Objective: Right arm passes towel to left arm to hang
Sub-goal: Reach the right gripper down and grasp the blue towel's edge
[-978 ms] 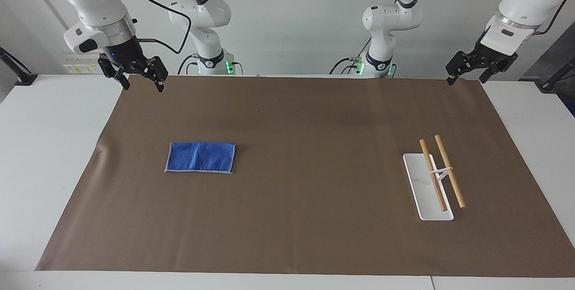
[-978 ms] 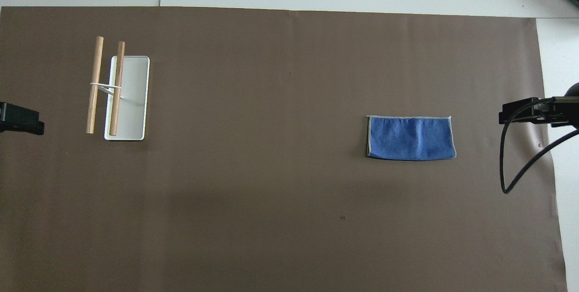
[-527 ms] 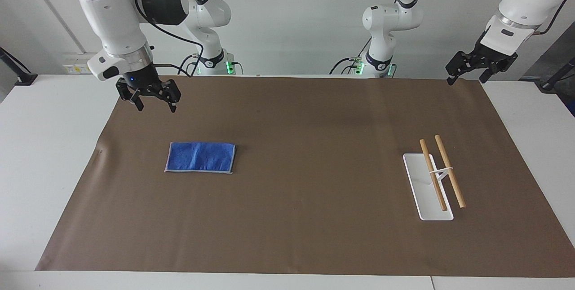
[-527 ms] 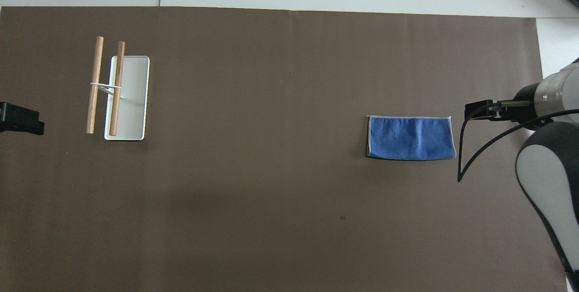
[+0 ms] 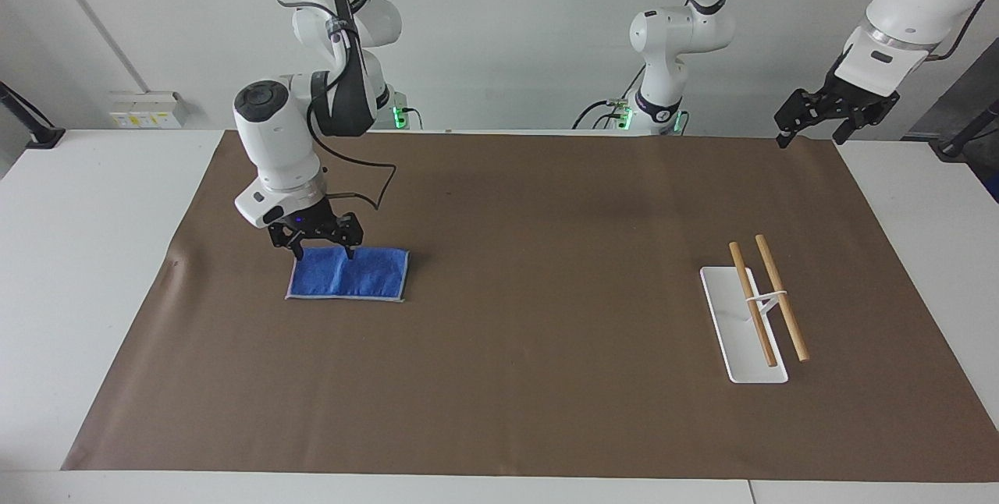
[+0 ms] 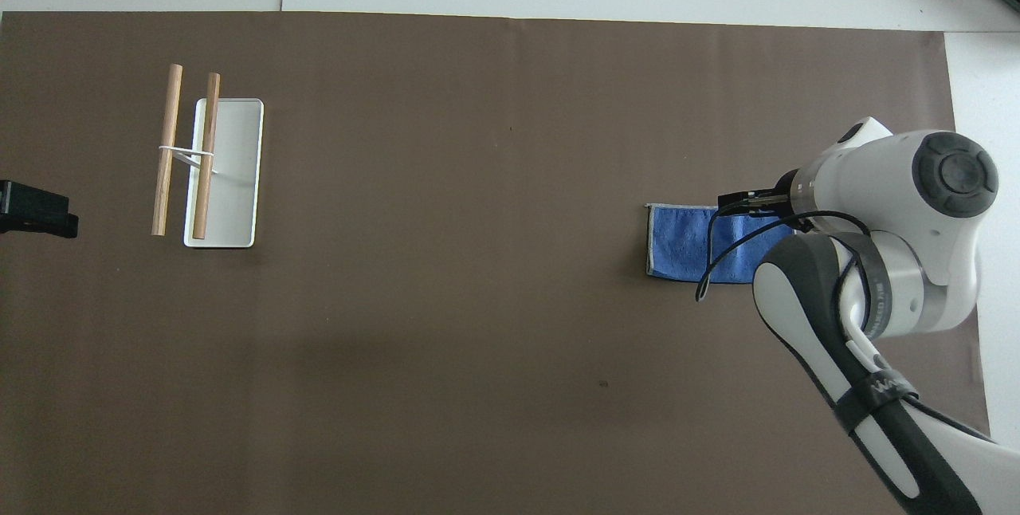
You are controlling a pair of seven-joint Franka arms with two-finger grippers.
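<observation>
In the last second the right hand (image 5: pixel 318 245) has swung in from the edge of the brown sheet (image 5: pixel 515 379) and dropped low, so that it is now coming down above the towel (image 5: pixel 350 274), over the towel's edge farthest from the robots and toward the right arm's end of the surface (image 5: pixel 94 270). That reads as the close of the approach: the pick-up is about to begin, and the pass and the hanging are all still to come.

The right hand is wide open and has hold of nothing. Its fingertips are over the towel's far edge; whether either one touches the blue cloth I cannot tell. From overhead the right arm (image 6: pixel 876 260) covers much of the towel's end under the hand.

The towel lies flat on the sheet directly below the right hand, unlifted. The rack (image 5: pixel 761 309) with its two wooden rods stands well apart from that hand, toward the left arm's end.

The left hand (image 5: pixel 812 123) waits, open and empty, up over the sheet's corner, well apart from rack and towel.
</observation>
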